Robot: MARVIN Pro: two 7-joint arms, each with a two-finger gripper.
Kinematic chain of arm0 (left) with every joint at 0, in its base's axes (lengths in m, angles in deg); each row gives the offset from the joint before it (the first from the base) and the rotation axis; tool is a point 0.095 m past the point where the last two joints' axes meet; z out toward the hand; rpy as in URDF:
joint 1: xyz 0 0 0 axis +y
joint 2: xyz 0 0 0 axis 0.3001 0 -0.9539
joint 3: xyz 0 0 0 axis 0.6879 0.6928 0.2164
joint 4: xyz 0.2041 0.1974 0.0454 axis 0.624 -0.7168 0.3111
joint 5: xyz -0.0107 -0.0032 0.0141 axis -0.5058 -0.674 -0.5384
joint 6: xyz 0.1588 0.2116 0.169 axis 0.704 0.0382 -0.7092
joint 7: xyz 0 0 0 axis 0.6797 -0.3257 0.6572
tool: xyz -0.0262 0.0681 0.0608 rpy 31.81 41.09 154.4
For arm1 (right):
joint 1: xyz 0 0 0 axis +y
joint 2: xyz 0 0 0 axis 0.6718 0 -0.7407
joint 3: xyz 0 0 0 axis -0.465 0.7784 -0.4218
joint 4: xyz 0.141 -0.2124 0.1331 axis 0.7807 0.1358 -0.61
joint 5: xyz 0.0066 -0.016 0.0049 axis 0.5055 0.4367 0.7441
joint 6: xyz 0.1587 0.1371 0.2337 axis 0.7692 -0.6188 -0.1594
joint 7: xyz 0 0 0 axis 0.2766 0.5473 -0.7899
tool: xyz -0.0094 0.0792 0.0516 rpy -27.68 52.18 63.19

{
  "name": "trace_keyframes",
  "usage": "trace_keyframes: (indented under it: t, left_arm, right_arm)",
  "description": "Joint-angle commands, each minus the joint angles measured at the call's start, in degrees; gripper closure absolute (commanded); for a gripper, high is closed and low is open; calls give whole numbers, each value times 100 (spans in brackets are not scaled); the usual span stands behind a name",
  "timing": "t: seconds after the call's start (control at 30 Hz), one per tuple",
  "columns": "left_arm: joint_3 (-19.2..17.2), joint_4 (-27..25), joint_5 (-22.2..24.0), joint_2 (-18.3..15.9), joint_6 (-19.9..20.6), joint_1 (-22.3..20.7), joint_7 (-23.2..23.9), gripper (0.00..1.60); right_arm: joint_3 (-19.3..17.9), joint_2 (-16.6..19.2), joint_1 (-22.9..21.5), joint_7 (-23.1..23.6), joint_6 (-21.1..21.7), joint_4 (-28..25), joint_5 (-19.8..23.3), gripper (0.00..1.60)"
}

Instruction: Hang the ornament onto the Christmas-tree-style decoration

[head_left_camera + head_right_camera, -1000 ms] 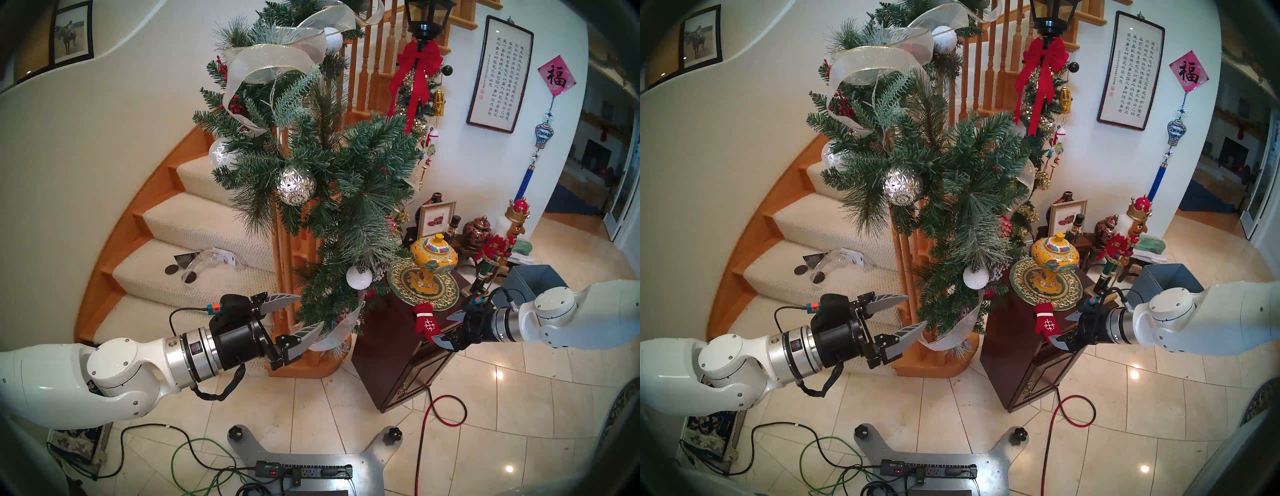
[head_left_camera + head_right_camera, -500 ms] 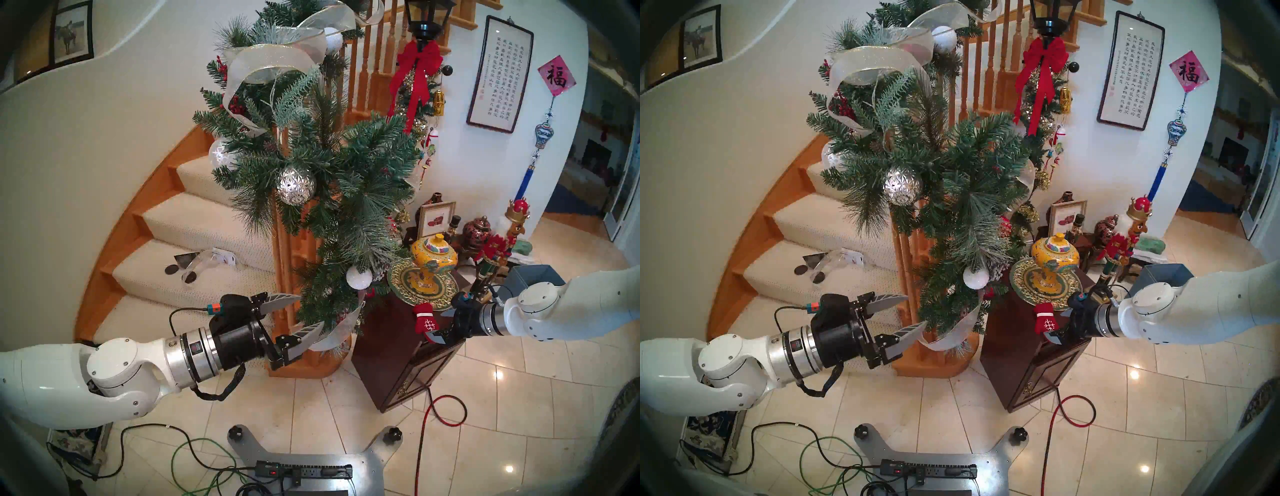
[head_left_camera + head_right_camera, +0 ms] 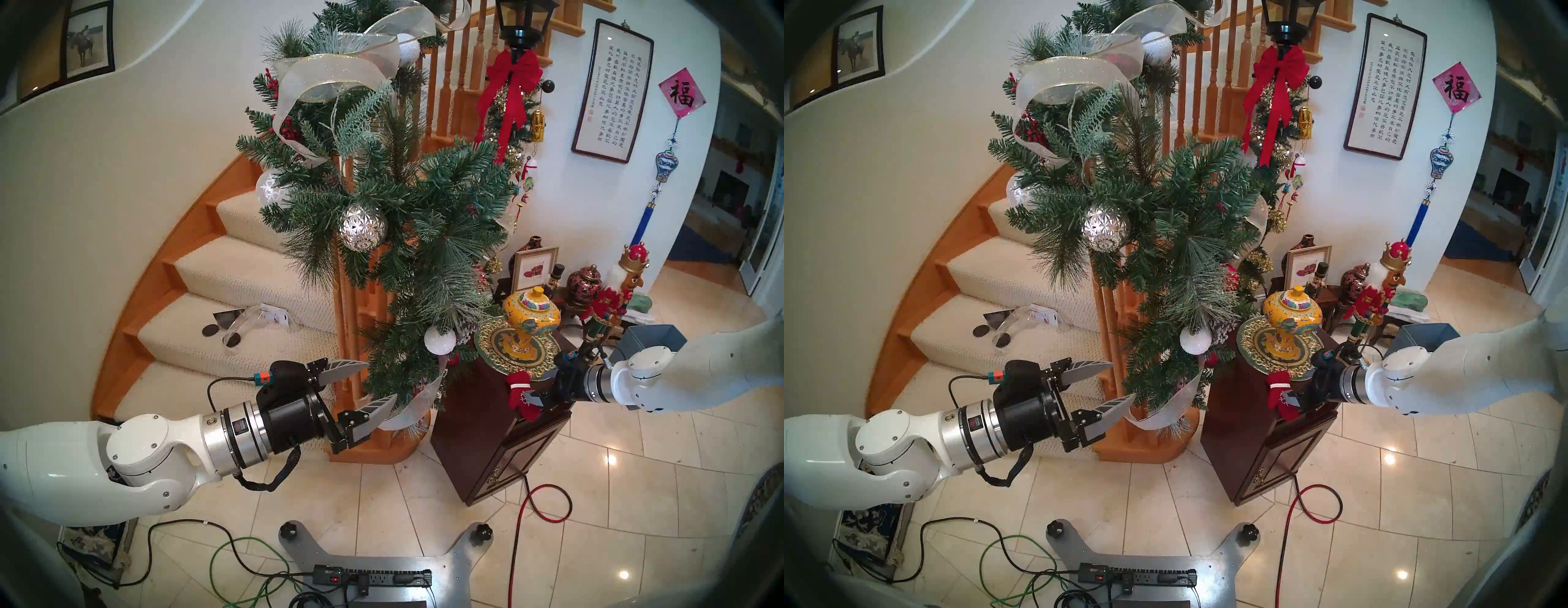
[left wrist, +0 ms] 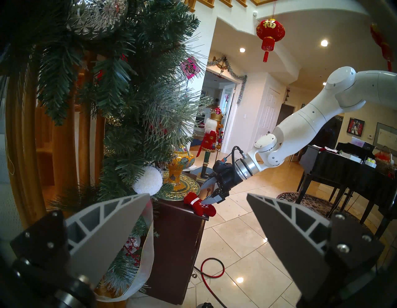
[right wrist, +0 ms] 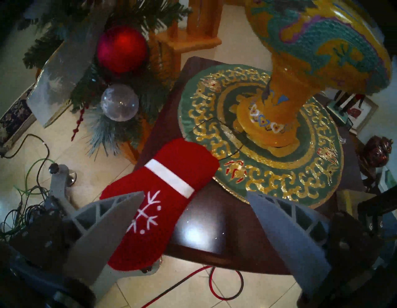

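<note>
A small red mitten [image 5: 159, 200] of soft, fuzzy matt cloth with a smooth white band lies on the glossy dark wood cabinet top [image 5: 199, 234], which mirrors a bright light. At its 12 o'clock sits a round green mat [image 5: 279, 167] with raised glittery gold patterning, under a shiny yellow glazed vase [image 3: 530, 316]. The pine garland [image 3: 407, 220] has stiff plastic-looking needles, some frosted white, with sheer shimmery ribbon [image 3: 335, 78], a faceted mirror-bright silver ball [image 3: 362, 227] and a rough, glittery white ball [image 4: 147, 180]. Gripper fingers [image 4: 103, 232] look like matt grey ribbed plastic. The floor tiles [image 3: 424, 501] are polished and reflective; the stair carpet [image 3: 237, 271] is nubbly beige.
</note>
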Motion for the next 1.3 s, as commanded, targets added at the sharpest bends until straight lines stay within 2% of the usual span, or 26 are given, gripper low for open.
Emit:
trace_keyframes:
  t: [0.0,0.03,0.2,0.4,0.53,0.9,1.27]
  left_arm:
    - [-21,-6,1,-14,-17,-17,-15,0]
    - [-21,-6,1,-14,-17,-17,-16,0]
    - [-21,-6,1,-14,-18,-17,-17,0]
    - [-21,-7,1,-14,-18,-17,-17,0]
    - [-21,-7,1,-15,-18,-16,-18,0]
    - [-21,-7,0,-15,-18,-16,-19,0]
    - [-22,-8,0,-15,-19,-15,-20,0]
  right_arm:
    - [-55,389,147,672,-408,199,132,0]
    - [-39,449,123,843,-437,203,151,0]
    - [107,764,-146,993,-469,-78,36,0]
    - [318,1107,-497,990,-569,-415,-173,0]
    - [402,1199,-619,920,-598,-522,-273,0]
    - [323,1010,-452,723,-673,-490,-202,0]
    - [202,752,-193,856,-628,-217,6,0]
